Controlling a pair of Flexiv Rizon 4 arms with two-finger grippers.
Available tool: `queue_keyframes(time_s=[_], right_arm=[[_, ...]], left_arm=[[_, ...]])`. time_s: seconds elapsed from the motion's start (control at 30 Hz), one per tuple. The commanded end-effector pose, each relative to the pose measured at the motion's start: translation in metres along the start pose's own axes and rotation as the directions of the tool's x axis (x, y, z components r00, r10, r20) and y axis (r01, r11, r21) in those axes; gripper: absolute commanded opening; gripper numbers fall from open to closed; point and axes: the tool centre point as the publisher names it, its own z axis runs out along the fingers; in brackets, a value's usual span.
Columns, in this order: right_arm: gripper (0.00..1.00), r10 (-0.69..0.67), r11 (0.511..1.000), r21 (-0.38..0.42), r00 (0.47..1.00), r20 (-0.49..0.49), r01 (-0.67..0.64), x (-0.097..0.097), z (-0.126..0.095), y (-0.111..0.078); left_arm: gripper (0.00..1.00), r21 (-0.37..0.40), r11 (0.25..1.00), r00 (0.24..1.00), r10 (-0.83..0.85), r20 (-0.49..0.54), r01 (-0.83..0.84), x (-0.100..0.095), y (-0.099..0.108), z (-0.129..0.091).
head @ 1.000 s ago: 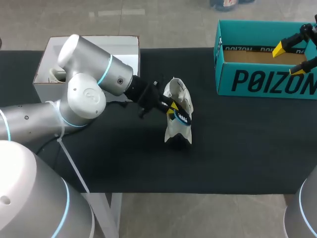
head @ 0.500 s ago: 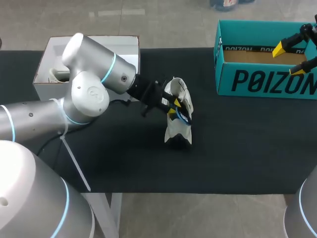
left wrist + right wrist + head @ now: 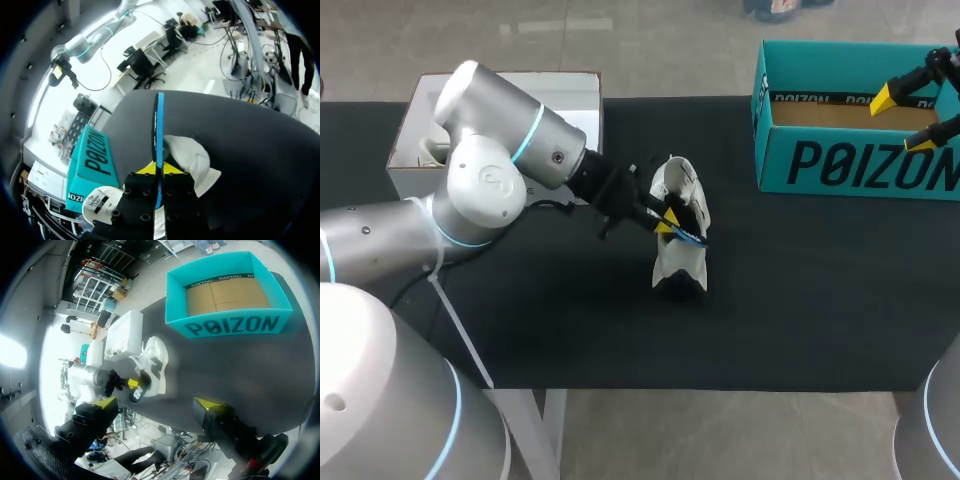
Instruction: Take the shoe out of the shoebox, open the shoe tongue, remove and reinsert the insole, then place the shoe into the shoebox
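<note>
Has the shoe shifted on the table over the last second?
No. The shoe stands in the same spot, same gaps to the white box and teal shoebox; the left end effector grips the insole.

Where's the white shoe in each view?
Head view: shoe mid-table, at the left gripper.
Left wrist view: shoe just ahead of the fingers, beside the edge-on insole.
Right wrist view: shoe next to the white box, beyond the right gripper.
Shared landmark: teal shoebox.
</note>
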Motion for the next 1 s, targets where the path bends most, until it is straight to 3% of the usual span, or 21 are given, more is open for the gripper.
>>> queue_keyframes(time_s=[0.03, 0.4, 0.43, 0.47, 0.5, 0.6, 0.67, 0.77, 0.83, 0.9, 1.0], right_arm=[[1.00, 0.002, 1.000, -0.001, 1.000, 0.002, -0.002, 0.000, 0.000, -0.001], [1.00, 0.002, 1.000, -0.001, 1.000, 0.002, -0.002, 0.000, 0.000, -0.001], [1.00, 0.002, 1.000, -0.001, 1.000, 0.002, -0.002, 0.000, 0.000, -0.001], [1.00, 0.002, 1.000, -0.001, 1.000, 0.002, -0.002, 0.000, 0.000, -0.001], [1.00, 0.002, 1.000, -0.001, 1.000, 0.002, -0.002, 0.000, 0.000, -0.001], [1.00, 0.002, 1.000, -0.001, 1.000, 0.002, -0.002, 0.000, 0.000, -0.001], [1.00, 0.002, 1.000, -0.001, 1.000, 0.002, -0.002, 0.000, 0.000, -0.001], [1.00, 0.002, 1.000, -0.001, 1.000, 0.002, -0.002, 0.000, 0.000, -0.001], [1.00, 0.002, 1.000, -0.001, 1.000, 0.002, -0.002, 0.000, 0.000, -0.001], [1.00, 0.002, 1.000, -0.001, 1.000, 0.002, -0.002, 0.000, 0.000, -0.001], [1.00, 0.002, 1.000, -0.001, 1.000, 0.002, -0.002, 0.000, 0.000, -0.001]], left_arm=[[0.00, -0.021, 1.000, 1.000, -0.016, -0.010, 0.016, -0.006, 0.013, 0.011], [0.00, -0.109, 0.993, 0.999, -0.050, 0.012, 0.051, -0.013, 0.039, 0.017], [0.11, -0.111, 0.993, 0.999, -0.050, 0.012, 0.051, -0.013, 0.038, 0.016], [0.51, -0.097, 0.994, 0.998, -0.055, 0.014, 0.056, -0.013, 0.035, 0.013], [0.75, -0.083, 0.995, 0.999, -0.053, 0.013, 0.054, -0.012, 0.031, 0.011], [0.79, -0.062, 0.997, 0.999, -0.038, 0.017, 0.039, -0.011, 0.021, 0.005], [0.79, -0.042, 0.999, 1.000, -0.024, 0.016, 0.024, -0.010, 0.013, 0.003], [0.71, -0.011, 1.000, 1.000, -0.011, 0.010, 0.011, -0.009, 0.004, 0.001], [0.52, -0.004, 1.000, 1.000, -0.007, 0.013, 0.007, -0.008, 0.001, 0.001], [0.41, 0.015, 1.000, 1.000, -0.008, 0.009, 0.008, -0.008, -0.002, 0.002], [0.00, 0.026, 1.000, 1.000, -0.004, 0.002, 0.004, -0.006, -0.005, 0.004]])
